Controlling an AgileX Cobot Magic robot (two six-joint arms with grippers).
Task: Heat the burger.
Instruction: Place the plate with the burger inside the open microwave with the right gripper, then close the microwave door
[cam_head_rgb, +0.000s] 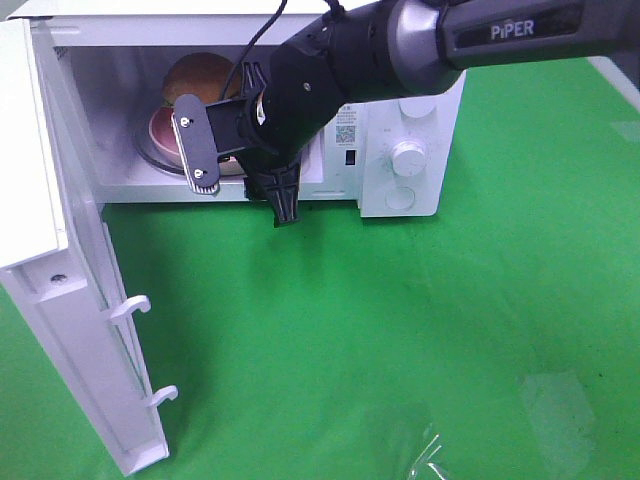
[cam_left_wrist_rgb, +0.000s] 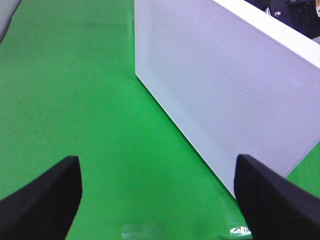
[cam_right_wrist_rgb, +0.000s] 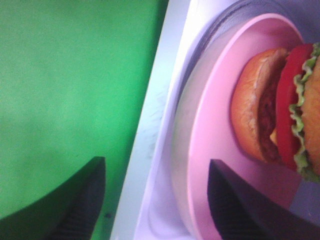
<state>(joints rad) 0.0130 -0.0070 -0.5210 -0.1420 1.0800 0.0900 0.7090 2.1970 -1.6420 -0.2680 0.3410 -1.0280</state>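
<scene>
The burger (cam_head_rgb: 200, 72) stands on a pink plate (cam_head_rgb: 163, 128) on the glass turntable inside the open microwave (cam_head_rgb: 400, 110). The right wrist view shows the burger (cam_right_wrist_rgb: 272, 105) close up, with bun, tomato and lettuce, on the pink plate (cam_right_wrist_rgb: 212, 140). My right gripper (cam_head_rgb: 270, 190) hangs at the front of the oven opening. It (cam_right_wrist_rgb: 157, 210) is open, its fingers apart over the sill and the plate's near rim, clear of the burger. My left gripper (cam_left_wrist_rgb: 157, 200) is open over green mat, beside the outer face of the door (cam_left_wrist_rgb: 225, 85). It does not show in the high view.
The microwave door (cam_head_rgb: 60, 300) stands swung open to the left, its latch hooks (cam_head_rgb: 130, 308) sticking out. Control knobs (cam_head_rgb: 407, 157) sit on the oven's right panel. Green mat (cam_head_rgb: 400, 330) covers the table, with a shiny clear patch (cam_head_rgb: 430, 460) near the front edge.
</scene>
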